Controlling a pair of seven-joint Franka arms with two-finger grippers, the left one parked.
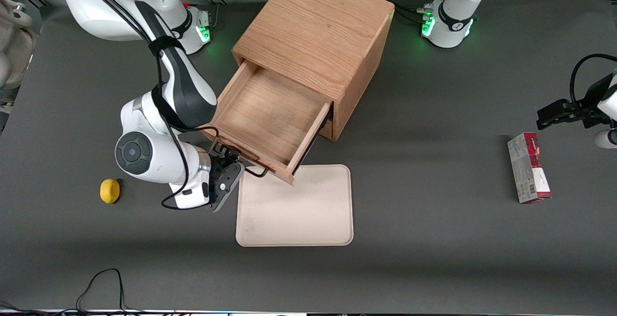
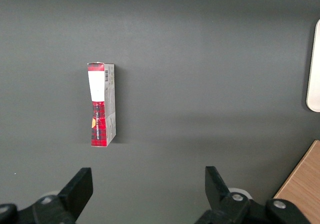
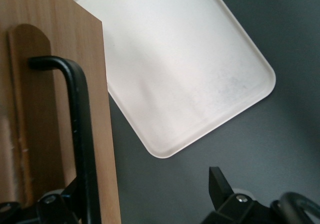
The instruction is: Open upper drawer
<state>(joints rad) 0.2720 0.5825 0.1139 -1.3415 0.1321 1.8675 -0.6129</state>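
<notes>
The upper drawer (image 1: 270, 113) stands pulled far out of the light-oak cabinet (image 1: 318, 32), and its wooden inside is empty. Its black bar handle (image 1: 255, 172) is on the front panel, nearest the front camera. My gripper (image 1: 226, 164) is at the working-arm end of that handle, level with the drawer front. In the right wrist view the gripper (image 3: 147, 196) is open: the handle (image 3: 80, 134) runs close by one fingertip (image 3: 75, 194), and the other fingertip (image 3: 218, 184) stands well apart over the table. The lower drawer is hidden under the upper one.
A cream tray (image 1: 294, 210) lies on the dark table just in front of the open drawer, also in the right wrist view (image 3: 175, 59). A yellow lemon (image 1: 110, 190) lies toward the working arm's end. A red and white box (image 1: 529, 167) lies toward the parked arm's end.
</notes>
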